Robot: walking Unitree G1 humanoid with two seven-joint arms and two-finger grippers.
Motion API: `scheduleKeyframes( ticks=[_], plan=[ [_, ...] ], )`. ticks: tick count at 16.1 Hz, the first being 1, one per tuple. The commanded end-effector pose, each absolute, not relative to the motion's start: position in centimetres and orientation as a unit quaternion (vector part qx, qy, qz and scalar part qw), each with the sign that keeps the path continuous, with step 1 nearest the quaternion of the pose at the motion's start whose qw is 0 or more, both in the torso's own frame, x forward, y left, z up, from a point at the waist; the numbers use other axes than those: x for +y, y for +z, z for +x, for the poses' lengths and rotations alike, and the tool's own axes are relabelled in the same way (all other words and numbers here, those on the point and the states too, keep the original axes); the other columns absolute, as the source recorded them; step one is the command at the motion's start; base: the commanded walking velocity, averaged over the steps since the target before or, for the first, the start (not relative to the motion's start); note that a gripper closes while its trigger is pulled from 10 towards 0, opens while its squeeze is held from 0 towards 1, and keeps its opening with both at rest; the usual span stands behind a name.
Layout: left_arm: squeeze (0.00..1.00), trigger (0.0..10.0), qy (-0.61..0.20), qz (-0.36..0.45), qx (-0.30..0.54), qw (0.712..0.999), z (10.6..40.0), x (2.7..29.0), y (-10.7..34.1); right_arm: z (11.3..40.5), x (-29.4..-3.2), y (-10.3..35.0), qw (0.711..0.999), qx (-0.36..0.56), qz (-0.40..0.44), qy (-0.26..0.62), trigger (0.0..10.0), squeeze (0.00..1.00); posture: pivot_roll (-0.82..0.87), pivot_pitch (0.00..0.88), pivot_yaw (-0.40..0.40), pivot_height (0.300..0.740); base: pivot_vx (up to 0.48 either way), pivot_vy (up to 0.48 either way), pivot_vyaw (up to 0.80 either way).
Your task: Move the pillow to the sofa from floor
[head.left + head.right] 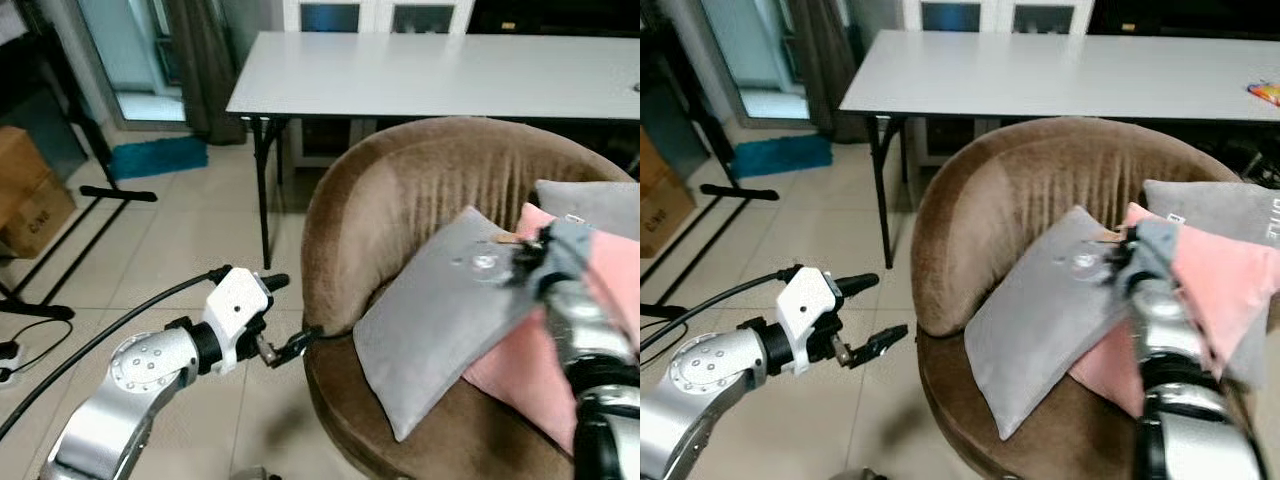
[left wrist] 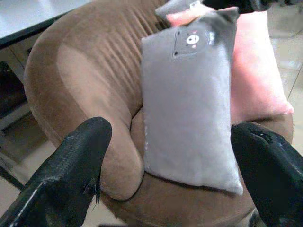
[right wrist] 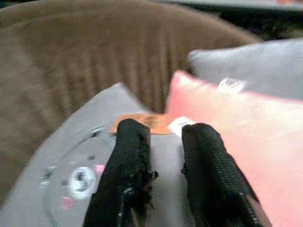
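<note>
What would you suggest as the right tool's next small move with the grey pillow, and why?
Probably open the right tool and let go: its fingers pinch the top corner of the grey pillow, which already lies on the brown sofa seat against the pink pillow. The left tool hovers open beside the sofa.

No wording could be read with any certainty. The cardboard box (image 1: 30, 205) at about nine o'clock in the head views carried dark printing on its side, too small and blurred to make out (it might have been two or three letters). The second grey pillow (image 1: 1215, 210) at three o'clock bore a pale mark at its outer edge, cut off by the frame and illegible. The grey pillow (image 2: 189, 99) on the sofa (image 1: 400, 200) showed a small cartoon bear face, a picture and not lettering, and a small tag at its corner stayed unreadable.
</note>
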State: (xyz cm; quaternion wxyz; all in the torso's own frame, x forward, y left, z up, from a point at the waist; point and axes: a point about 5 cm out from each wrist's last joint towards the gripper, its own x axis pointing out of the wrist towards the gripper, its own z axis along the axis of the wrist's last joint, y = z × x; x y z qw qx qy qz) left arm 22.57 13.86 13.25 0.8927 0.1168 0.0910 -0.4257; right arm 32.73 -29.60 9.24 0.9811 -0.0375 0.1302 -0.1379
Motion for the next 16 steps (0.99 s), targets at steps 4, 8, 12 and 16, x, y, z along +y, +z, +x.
scheduleKeyframes(
  ticks=[4,8,12,16],
  plan=[
    [0.2,10.0,-0.337,0.12,0.071,0.931,22.4,14.4,13.0,30.6,-30.8,11.8,0.98,0.066,-0.123,-0.142,10.0,1.0,0.01,0.0,-0.017,0.74,0.0,0.0,0.0],
    [0.22,10.0,-0.213,0.124,0.04,0.968,22.9,15.7,13.6,28.0,-23.4,13.9,0.994,0.007,-0.043,-0.1,10.0,0.0,0.0,0.0,-0.017,0.74,0.0,-0.076,-0.75],
    [0.22,10.0,-0.161,0.118,0.024,0.98,23.4,16.1,14.0,27.3,-18.6,12.9,0.997,0.021,0.007,-0.079,10.0,0.0,0.01,0.0,-0.026,0.74,0.0,-0.467,-0.76],
    [0.22,10.0,-0.146,0.119,0.017,0.982,23.8,16.0,14.1,27.6,-18.1,13.8,0.997,0.036,0.006,-0.065,10.0,0.0,0.0,0.0,-0.028,0.74,0.0,-0.467,-0.77]
  ],
)
